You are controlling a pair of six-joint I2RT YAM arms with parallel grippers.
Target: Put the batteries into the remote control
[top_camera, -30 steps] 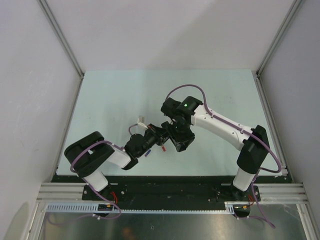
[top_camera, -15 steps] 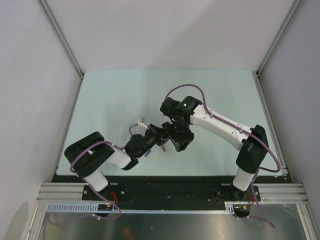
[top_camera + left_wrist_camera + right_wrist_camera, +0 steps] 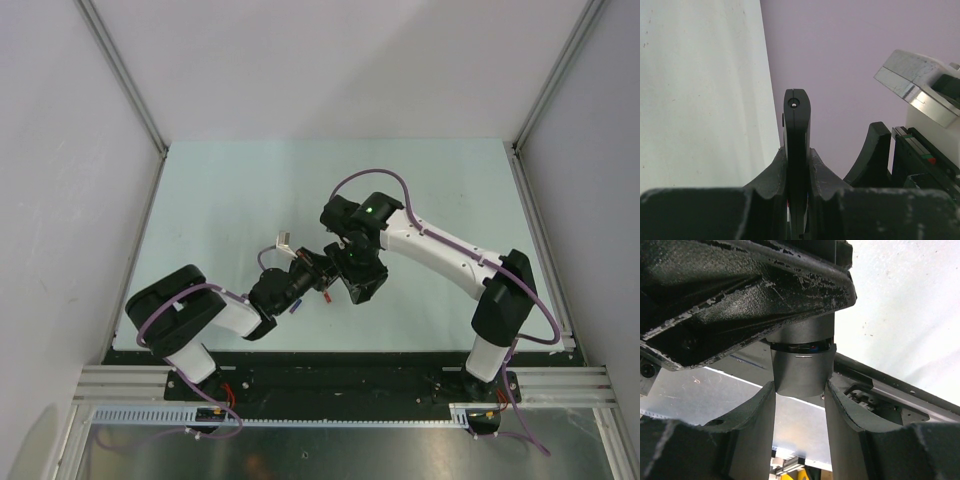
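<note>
Black plastic remote control (image 3: 797,125), held above mid-table between both grippers.
The left gripper (image 3: 798,165) pinches its flat faces, with the bar seen edge-on. The right gripper (image 3: 800,386) has its fingers (image 3: 760,415) closed against the sides of one end. A purple-blue battery (image 3: 297,306) and a red-orange battery (image 3: 326,296) show beside the grippers.

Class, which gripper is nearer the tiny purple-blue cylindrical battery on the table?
Left. The left gripper is just beyond the purple-blue battery; the right gripper lies farther to its right.

Lab test cell, white panels (image 3: 300,60), aluminium framing (image 3: 122,75)
</note>
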